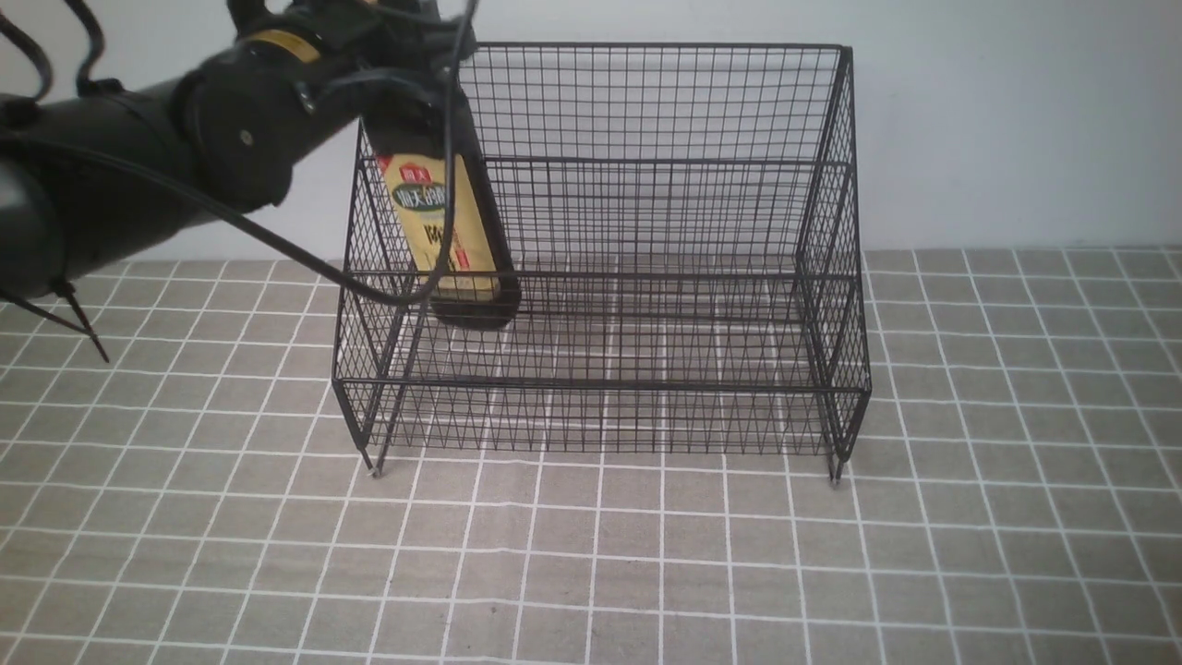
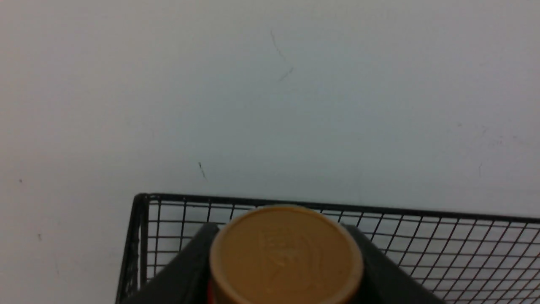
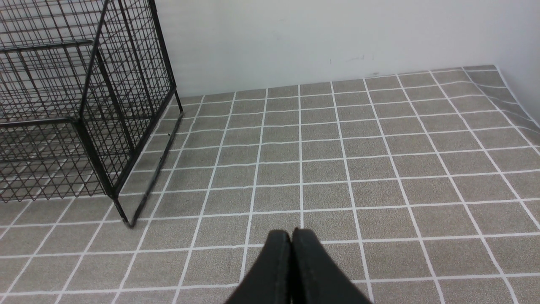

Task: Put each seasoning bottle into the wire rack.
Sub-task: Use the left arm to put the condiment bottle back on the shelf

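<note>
left gripper [image 1: 414, 103] clamped on seasoning bottle [image 1: 457, 235], neck hidden, at wire rack [image 1: 665, 212], right gripper [image 3: 292, 253] pressed together

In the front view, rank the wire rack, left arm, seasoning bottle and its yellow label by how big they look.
1. wire rack
2. left arm, though nearness to the camera enlarges it
3. seasoning bottle
4. yellow label

The wire rack [image 1: 646, 277] blocks the tabletop's [image 1: 591, 573] far edge, open on top; the seasoning bottle [image 1: 420, 208] occupies its left end. Bare tabletop runs along the near edge.
</note>
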